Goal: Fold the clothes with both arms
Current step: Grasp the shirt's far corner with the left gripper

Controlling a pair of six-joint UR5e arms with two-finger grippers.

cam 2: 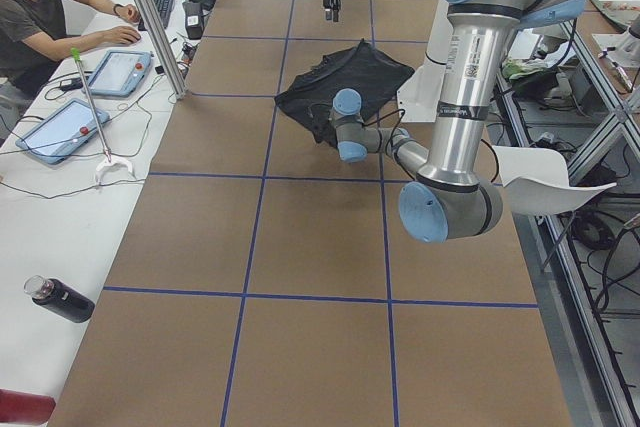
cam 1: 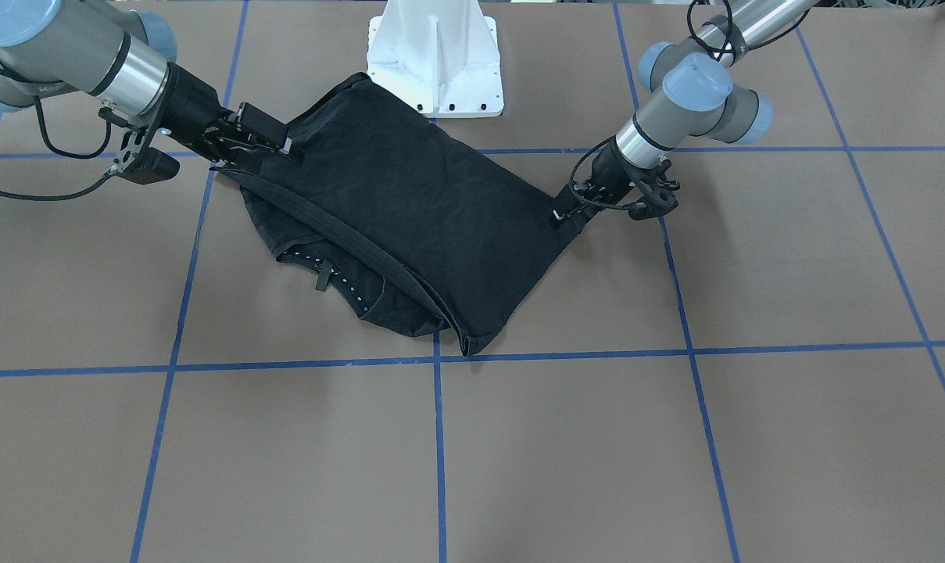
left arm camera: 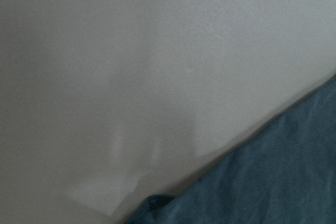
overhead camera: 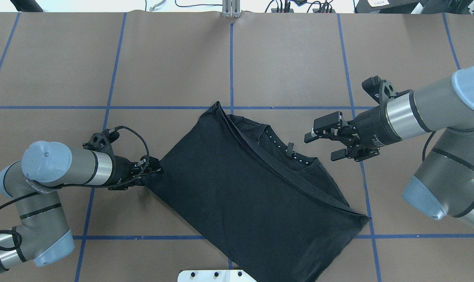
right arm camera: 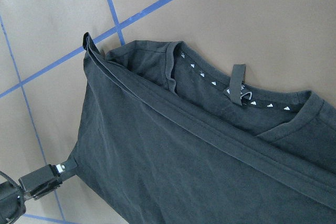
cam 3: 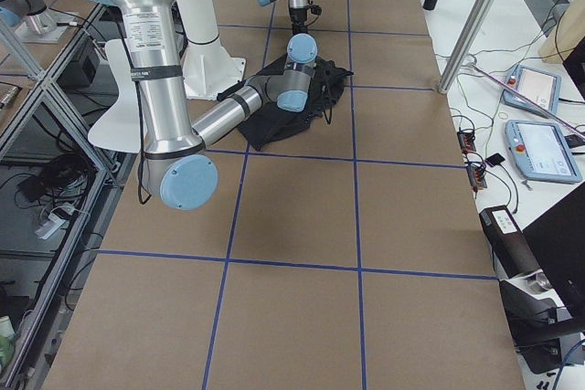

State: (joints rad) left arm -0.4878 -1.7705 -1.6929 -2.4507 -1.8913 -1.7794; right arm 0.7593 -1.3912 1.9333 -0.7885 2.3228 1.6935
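Note:
The black T-shirt [overhead camera: 237, 196] lies folded on the brown table, slanted. Its collar [right arm camera: 239, 95], with white triangle marks and a small loop, shows beside the folded-over hem. No chest print shows. My left gripper [overhead camera: 155, 169] sits low at the shirt's left corner, closing on the cloth; the right wrist view shows the left gripper [right arm camera: 50, 177] at that corner. My right gripper [overhead camera: 322, 144] is open, held above the table just past the collar side, with nothing between its fingers. The front view shows the right gripper [cam 1: 273, 141] at the shirt's edge. The left wrist view holds only table and a bit of shirt [left arm camera: 273, 182].
The white pedestal base [cam 1: 434, 62] stands right behind the shirt. Blue tape lines [overhead camera: 231, 58] grid the table. On a side bench a seated person [cam 2: 35, 17] works near tablets [cam 2: 60, 127], and a dark bottle [cam 2: 58, 299] lies there.

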